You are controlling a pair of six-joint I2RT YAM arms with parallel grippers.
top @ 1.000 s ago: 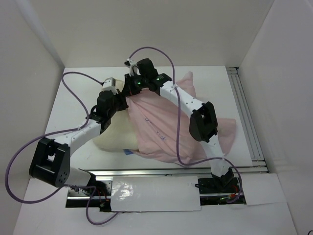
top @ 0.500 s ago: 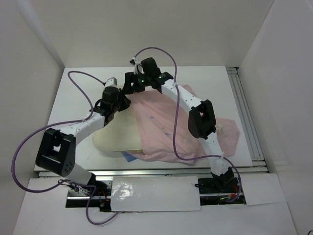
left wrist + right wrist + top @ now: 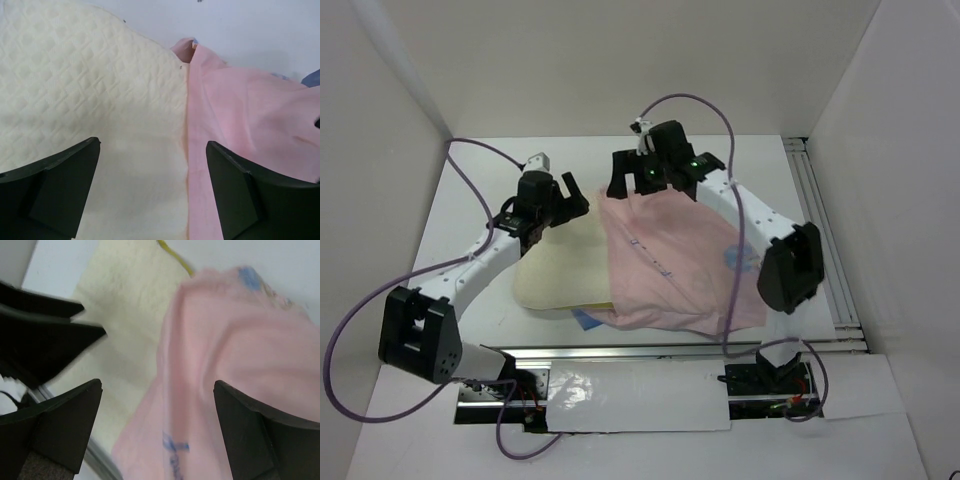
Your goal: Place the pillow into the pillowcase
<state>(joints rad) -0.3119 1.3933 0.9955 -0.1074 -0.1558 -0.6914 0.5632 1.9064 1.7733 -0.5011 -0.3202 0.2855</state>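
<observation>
Released by both grippers within the last second, the pillowcase (image 3: 670, 260) is seen dropped over the pillow's right part, and the right arm has been swung outward. The left gripper (image 3: 572, 200) and right gripper (image 3: 630, 188) are held with jaws wide, nothing in either. The pillow (image 3: 555, 270) is laid across the table, long axis left to right, its right part covered by pink cloth and its left part bare. In the left wrist view, the cloth's edge is crossed directly beneath the left jaws, the bare end lying to their left. The left arm is judged nearer the pillow, the right nearer the pillowcase's far edge.
</observation>
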